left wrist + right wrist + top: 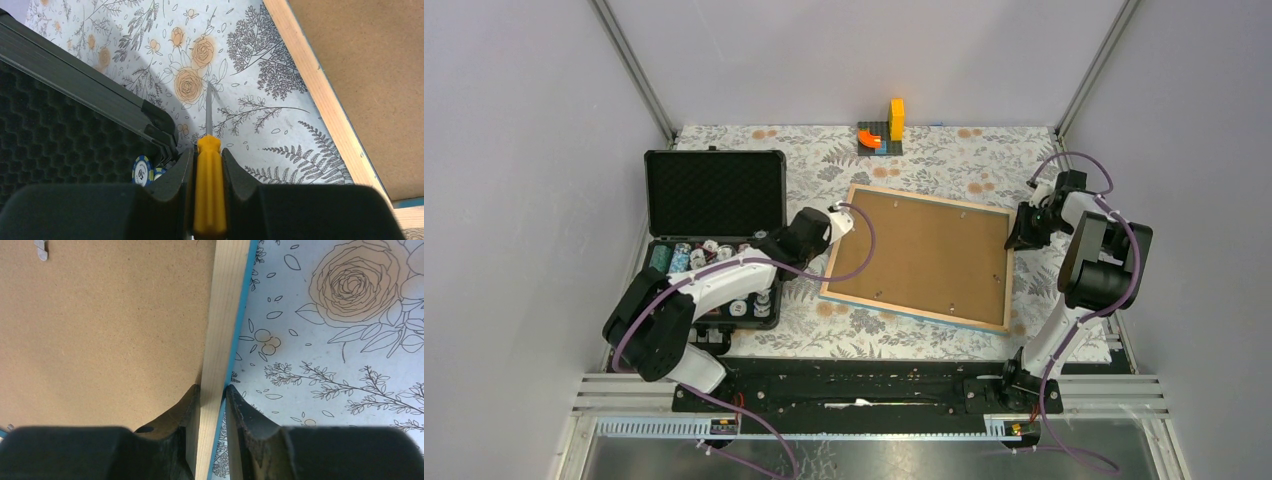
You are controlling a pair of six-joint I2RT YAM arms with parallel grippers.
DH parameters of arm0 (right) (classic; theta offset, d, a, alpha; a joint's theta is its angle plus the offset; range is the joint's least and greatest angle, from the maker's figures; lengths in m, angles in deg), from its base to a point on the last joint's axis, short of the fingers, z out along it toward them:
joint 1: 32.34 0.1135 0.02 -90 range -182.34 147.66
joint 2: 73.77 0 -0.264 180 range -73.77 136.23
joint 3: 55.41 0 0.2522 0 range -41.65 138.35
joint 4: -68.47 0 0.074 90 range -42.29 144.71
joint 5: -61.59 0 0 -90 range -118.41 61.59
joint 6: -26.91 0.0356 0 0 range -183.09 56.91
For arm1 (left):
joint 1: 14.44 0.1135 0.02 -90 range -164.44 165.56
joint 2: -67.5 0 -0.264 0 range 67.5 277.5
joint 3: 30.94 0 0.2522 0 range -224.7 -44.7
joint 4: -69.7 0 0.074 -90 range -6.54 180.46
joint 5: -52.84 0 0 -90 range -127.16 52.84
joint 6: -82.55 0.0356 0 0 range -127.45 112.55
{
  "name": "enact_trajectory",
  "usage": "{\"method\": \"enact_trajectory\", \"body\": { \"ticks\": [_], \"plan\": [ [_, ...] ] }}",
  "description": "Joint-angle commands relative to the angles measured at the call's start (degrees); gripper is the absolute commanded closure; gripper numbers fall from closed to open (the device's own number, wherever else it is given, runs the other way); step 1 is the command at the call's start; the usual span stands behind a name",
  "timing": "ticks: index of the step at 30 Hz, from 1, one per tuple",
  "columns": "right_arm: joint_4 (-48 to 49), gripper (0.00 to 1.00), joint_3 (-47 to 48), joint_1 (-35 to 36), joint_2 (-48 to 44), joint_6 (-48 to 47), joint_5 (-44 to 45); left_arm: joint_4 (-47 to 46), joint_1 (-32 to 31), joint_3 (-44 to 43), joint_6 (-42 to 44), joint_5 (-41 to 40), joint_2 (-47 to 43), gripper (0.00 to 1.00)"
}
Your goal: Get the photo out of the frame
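Pinches yellow-handled screwdriver [208, 200] between closed left gripper [207, 165] fingers, near frame's 9 o'clock edge. Clamps right gripper [214, 390] tight on pale rim at 3 o'clock side of frame [919, 255]. Shows frame brown back up mid-table, photo hidden. Stores poker chips [694, 255] in open black case [714, 190] at 9 o'clock; chip marking unreadable.

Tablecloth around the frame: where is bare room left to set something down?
Free: the near strip between the frame and the black base rail, and the far strip right of the brick model. Crowded: left, where the left gripper holding a screwdriver hangs between frame and open case; the right gripper clamps the frame's right rim.
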State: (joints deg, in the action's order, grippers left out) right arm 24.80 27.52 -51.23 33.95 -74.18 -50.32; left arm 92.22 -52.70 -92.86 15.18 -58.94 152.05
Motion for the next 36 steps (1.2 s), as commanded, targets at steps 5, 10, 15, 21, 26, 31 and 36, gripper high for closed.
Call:
{"method": "enact_trajectory", "body": {
  "ticks": [5,10,15,21,26,31,36],
  "plan": [
    [-1.0,0.83,3.1,-0.9,-0.9,-1.7,-0.3,7.1,-0.8,-1.3,-3.4,4.2,1.9,0.73],
    [-1.8,0.83,4.0,-1.0,-0.8,-1.9,-0.5,12.0,-0.8,-1.1,-5.1,8.2,2.2,0.58],
    [-1.9,0.82,4.1,-1.0,-0.8,-2.0,-0.9,14.8,-0.8,-1.1,-5.4,10.6,2.6,0.52],
    [-2.4,0.81,3.6,-1.1,-1.2,-2.7,-1.3,19.8,0.4,-4.9,-6.2,15.9,1.6,0.46],
    [-3.8,0.82,4.9,-1.1,-1.0,-3.0,-3.2,24.6,2.2,-12.5,-8.1,28.4,1.3,0.43],
    [-7.1,0.85,6.7,-1.2,-1.6,-2.5,-5.1,20.3,1.7,-13.5,-5.4,38.1,-2.1,0.36],
    [-9.2,0.85,6.9,-1.4,-5.1,-1.0,-8.7,18.6,-3.1,-15.3,-0.1,36.3,-3.6,0.31]
  ]
}}
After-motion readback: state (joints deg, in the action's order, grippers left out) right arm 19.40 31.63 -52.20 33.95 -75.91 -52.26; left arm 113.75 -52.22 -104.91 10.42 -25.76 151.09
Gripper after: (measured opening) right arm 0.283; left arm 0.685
